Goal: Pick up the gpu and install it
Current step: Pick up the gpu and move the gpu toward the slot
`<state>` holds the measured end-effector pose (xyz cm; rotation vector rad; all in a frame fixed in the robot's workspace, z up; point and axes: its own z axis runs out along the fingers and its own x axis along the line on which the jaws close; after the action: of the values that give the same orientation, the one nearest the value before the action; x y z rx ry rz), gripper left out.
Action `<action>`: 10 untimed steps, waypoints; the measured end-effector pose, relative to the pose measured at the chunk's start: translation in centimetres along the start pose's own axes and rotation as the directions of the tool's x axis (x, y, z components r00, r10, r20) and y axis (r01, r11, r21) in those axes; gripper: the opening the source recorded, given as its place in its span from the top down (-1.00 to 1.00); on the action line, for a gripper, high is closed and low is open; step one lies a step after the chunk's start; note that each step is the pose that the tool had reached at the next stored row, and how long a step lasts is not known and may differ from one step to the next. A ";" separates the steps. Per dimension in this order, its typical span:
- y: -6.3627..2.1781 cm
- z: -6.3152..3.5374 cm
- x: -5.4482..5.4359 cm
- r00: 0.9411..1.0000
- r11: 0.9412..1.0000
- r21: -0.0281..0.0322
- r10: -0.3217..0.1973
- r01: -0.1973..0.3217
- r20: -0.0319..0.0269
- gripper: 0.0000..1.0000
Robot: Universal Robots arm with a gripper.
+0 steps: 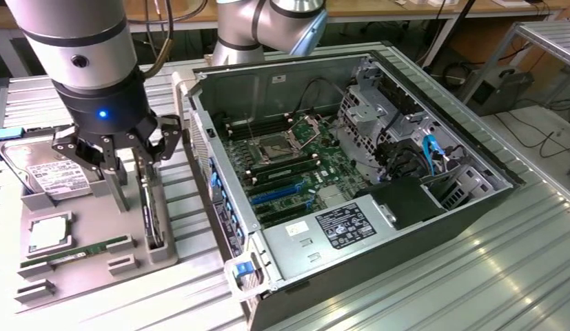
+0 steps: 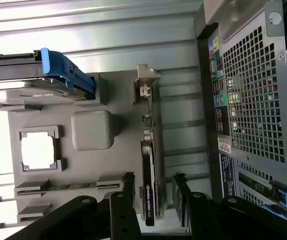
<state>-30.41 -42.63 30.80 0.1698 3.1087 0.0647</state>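
Here, at the exterior view's left, a grey tray (image 1: 92, 272) holds a silver hard drive (image 1: 41, 172), a square processor chip (image 1: 47, 234), a green RAM stick (image 1: 75, 252) and, in the slot nearest the case, the gpu (image 1: 154, 214) standing on edge. To the exterior view's right lies the open computer case (image 1: 266, 83), its motherboard (image 1: 294, 162) exposed and a labelled power supply (image 1: 344, 226) at the near end. The arm points straight down over the tray, and the gripper (image 1: 139, 186) has its fingertips about level with the card's top edge. Its fingers (image 2: 128, 190) are spread apart, one on each side of the gpu. In the wrist view the card stands between them with a narrow gap at either face.
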 end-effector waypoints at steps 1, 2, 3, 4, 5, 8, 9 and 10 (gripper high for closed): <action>-0.02 0.21 0.0 1.000 1.000 0.000 0.001 -0.001 0.000 0.12; -0.06 0.71 0.0 1.000 1.000 0.000 0.006 -0.006 0.000 0.12; -0.07 0.95 0.1 1.000 1.000 0.000 0.010 -0.010 0.000 0.12; -0.08 1.15 0.1 1.000 1.000 0.000 0.013 -0.013 0.001 0.12; -0.09 1.50 0.1 1.000 1.000 0.000 0.018 -0.018 0.001 0.12; -0.12 2.17 0.1 1.000 1.000 0.001 0.021 -0.021 0.001 0.12; -0.13 2.45 0.1 1.000 1.000 0.001 0.022 -0.022 0.001 0.12; -0.15 2.80 0.1 1.000 1.000 0.001 0.023 -0.023 0.001 0.12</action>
<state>-30.44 -42.65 27.99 0.2060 3.1061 0.0642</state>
